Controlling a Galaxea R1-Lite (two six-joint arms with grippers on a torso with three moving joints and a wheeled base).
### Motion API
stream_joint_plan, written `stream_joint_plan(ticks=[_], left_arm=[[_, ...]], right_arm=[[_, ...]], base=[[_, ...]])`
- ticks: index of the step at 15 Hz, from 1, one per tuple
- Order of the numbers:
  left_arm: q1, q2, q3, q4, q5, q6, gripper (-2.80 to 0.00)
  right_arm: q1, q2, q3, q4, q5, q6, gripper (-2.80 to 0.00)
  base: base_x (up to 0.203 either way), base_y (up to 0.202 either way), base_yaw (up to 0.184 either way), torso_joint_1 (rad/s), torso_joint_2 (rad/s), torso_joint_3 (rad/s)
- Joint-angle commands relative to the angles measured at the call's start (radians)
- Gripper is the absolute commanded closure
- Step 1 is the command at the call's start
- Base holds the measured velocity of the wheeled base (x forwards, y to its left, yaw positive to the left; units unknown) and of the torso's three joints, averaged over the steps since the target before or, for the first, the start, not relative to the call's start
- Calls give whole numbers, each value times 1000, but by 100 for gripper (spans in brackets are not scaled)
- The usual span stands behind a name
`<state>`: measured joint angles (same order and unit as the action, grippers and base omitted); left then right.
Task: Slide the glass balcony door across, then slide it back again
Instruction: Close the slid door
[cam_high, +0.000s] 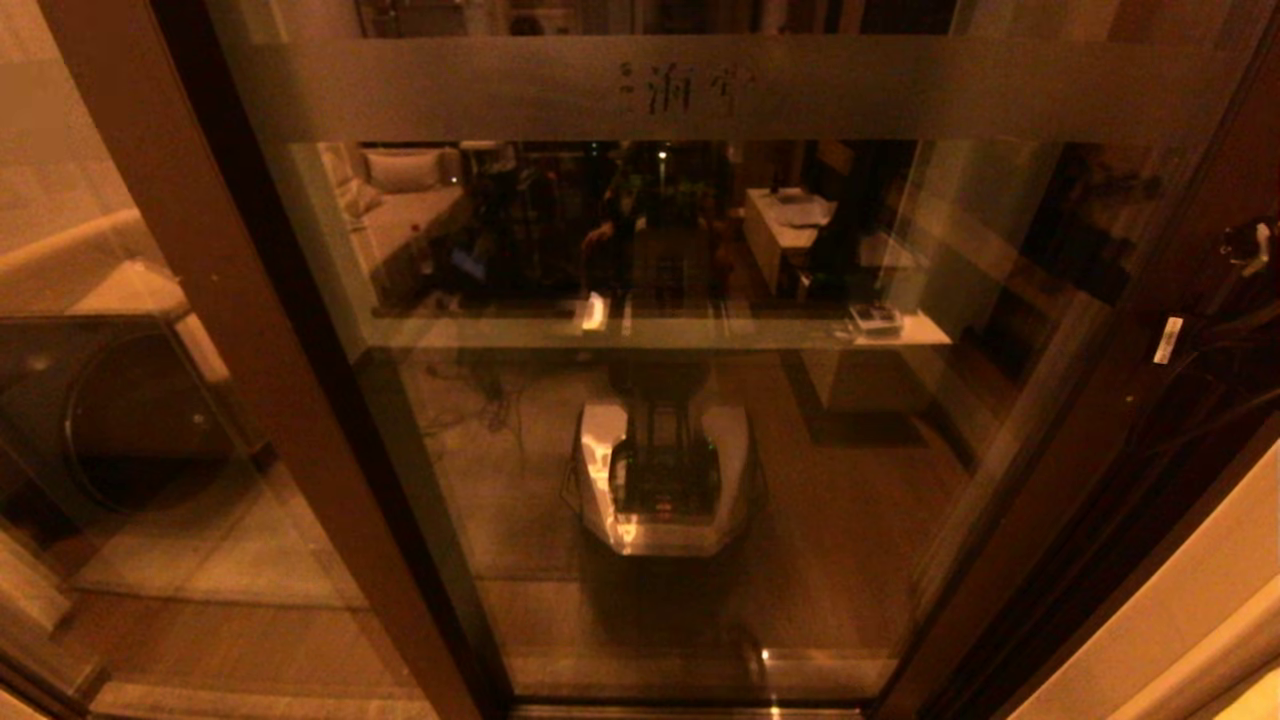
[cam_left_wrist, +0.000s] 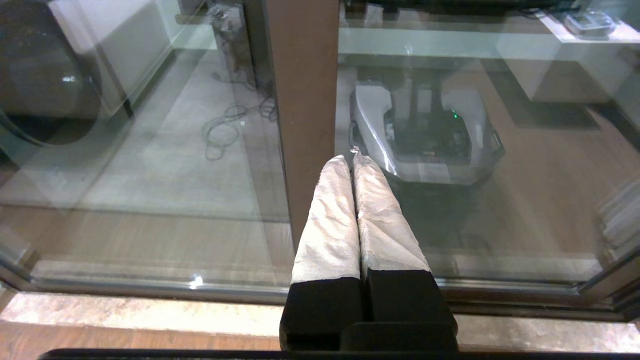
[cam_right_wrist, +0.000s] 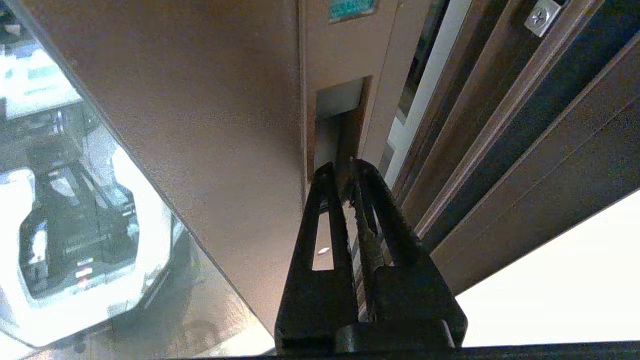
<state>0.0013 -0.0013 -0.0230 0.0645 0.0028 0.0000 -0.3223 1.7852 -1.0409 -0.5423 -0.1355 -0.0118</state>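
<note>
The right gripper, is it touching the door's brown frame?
Cannot tell. In the right wrist view the shut right gripper has its tips at the slot in the door frame, but no contact or gap shows plainly.

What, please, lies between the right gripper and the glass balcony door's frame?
Nothing: in the right wrist view the right gripper, shut, reaches the recessed slot in the glass balcony door frame.

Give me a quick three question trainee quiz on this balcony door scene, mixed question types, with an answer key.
1. True or false: the left gripper is open.
2. The right gripper points at: A) the frosted band, B) the recessed slot in the glass balcony door frame, C) the floor.
3. What does the glass reflect at centre?

Key: 1 false, its fingers are pressed together. 2 B. 3 The robot's own base.
</note>
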Motion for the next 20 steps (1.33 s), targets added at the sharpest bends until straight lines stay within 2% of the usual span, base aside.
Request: stream_joint_plan(ticks=[1, 7, 20], left_arm=[[0, 0, 0, 0, 0, 0, 0], [0, 0, 0, 0, 0, 0, 0], [0, 0, 0, 0, 0, 0, 0]], right_arm=[[-3, 10, -1, -5, -1, -2, 0], [-7, 32, -1, -53, -9, -5, 0], [-37, 5, 5, -53, -7, -8, 0]], base=[[0, 0, 0, 0, 0, 0], [0, 0, 0, 0, 0, 0], [0, 0, 0, 0, 0, 0]])
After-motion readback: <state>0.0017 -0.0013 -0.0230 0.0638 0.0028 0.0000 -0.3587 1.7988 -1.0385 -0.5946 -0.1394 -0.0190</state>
